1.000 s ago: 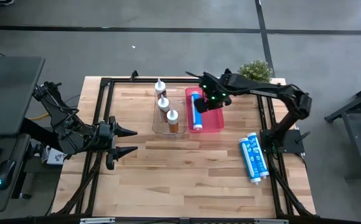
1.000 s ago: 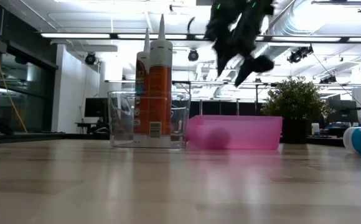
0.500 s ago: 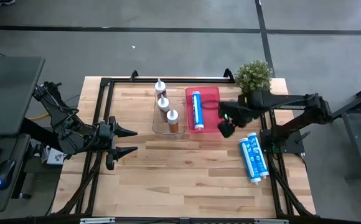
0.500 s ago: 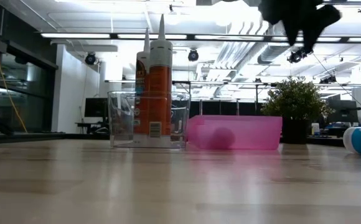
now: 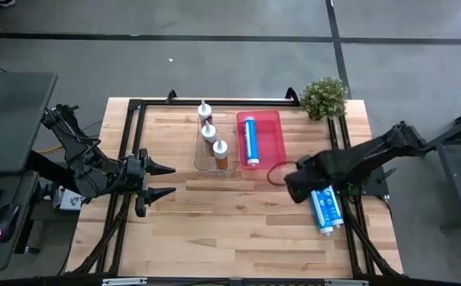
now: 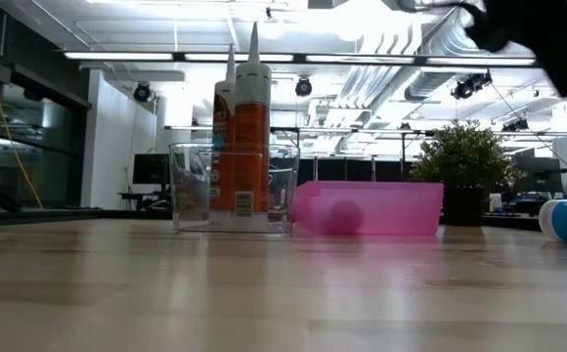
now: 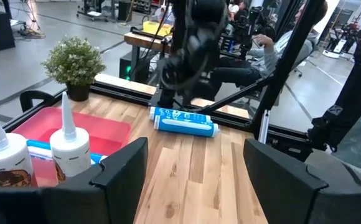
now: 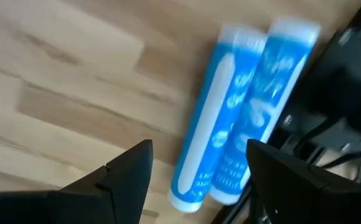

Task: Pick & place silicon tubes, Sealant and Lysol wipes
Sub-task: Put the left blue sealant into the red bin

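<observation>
Two blue silicon tubes (image 5: 324, 205) lie side by side on the table near its right edge; the right wrist view also shows these blue tubes (image 8: 243, 143). A third blue tube (image 5: 251, 140) lies in the pink tray (image 5: 272, 143). Three orange-labelled sealant tubes (image 5: 211, 137) stand upright in a clear container (image 6: 233, 186). My right gripper (image 8: 199, 180) hangs open and pointing down, just left of the two lying tubes and above the table. My left gripper (image 7: 196, 168) waits open at the table's left edge. No Lysol wipes are in view.
A potted plant (image 5: 323, 97) stands at the far right corner. A black frame (image 5: 215, 102) runs around the table's far and side edges. Bare wood stretches across the table's middle and near half (image 5: 230, 222).
My right gripper has swung from above the pink tray toward the table's right and near edges, tipping over until it points straight down beside the two lying blue tubes. The tube in the tray has stayed where it lay.
</observation>
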